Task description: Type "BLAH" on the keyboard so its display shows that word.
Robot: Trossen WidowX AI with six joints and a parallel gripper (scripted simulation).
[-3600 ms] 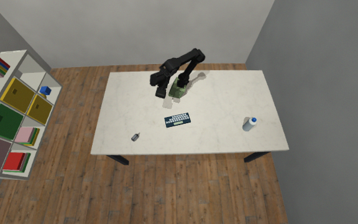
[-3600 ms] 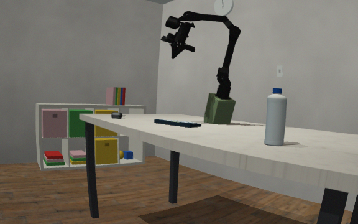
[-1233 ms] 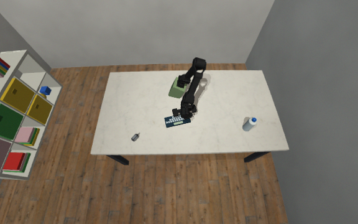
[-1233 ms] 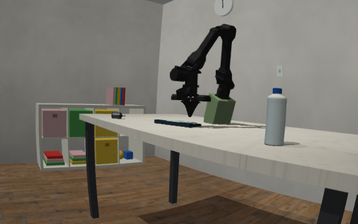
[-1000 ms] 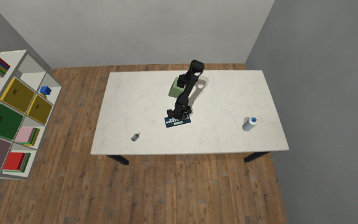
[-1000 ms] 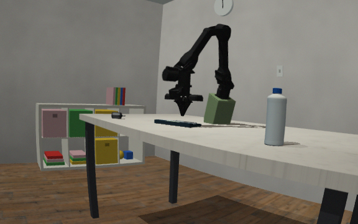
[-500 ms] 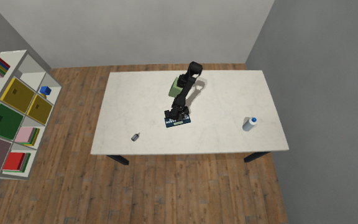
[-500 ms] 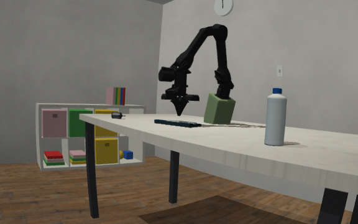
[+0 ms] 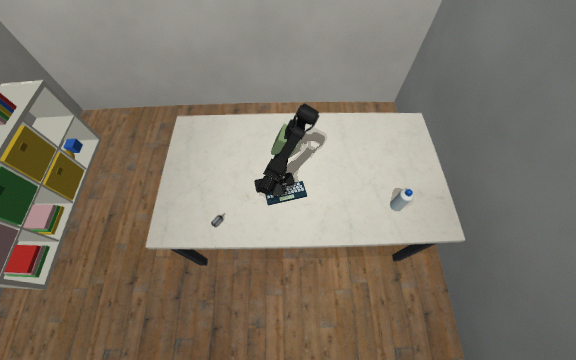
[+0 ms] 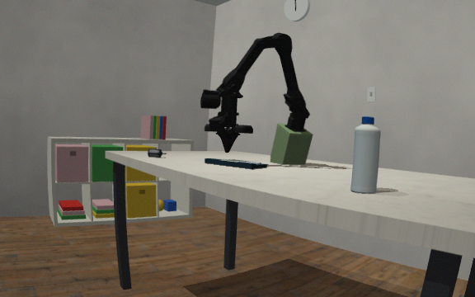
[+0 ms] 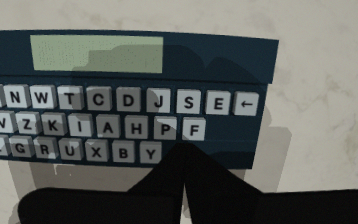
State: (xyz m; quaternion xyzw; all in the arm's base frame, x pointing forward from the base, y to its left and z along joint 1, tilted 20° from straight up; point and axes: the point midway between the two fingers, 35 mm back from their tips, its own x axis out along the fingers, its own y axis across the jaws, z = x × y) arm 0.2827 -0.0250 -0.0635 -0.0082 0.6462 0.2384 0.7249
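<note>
A dark blue keyboard [image 11: 122, 95] with white keys lies flat on the table; it also shows in the overhead view [image 9: 287, 193] and the side view [image 10: 235, 163]. Its green display [image 11: 96, 53] shows no letters. My gripper [image 11: 183, 151] is shut and empty, its joined fingertips pointing down level with the bottom key row, to the right of the Y key [image 11: 150, 152] and below the F key. In the side view the tip [image 10: 226, 148] hovers a little above the keyboard. The B key [image 11: 123, 152] sits two keys left of the tip.
The arm stands on a green block [image 10: 291, 144] behind the keyboard. A white bottle with a blue cap [image 10: 364, 155] stands at the table's right. A small dark object [image 9: 218, 220] lies near the front left. A shelf with coloured bins [image 9: 13, 185] stands on the floor.
</note>
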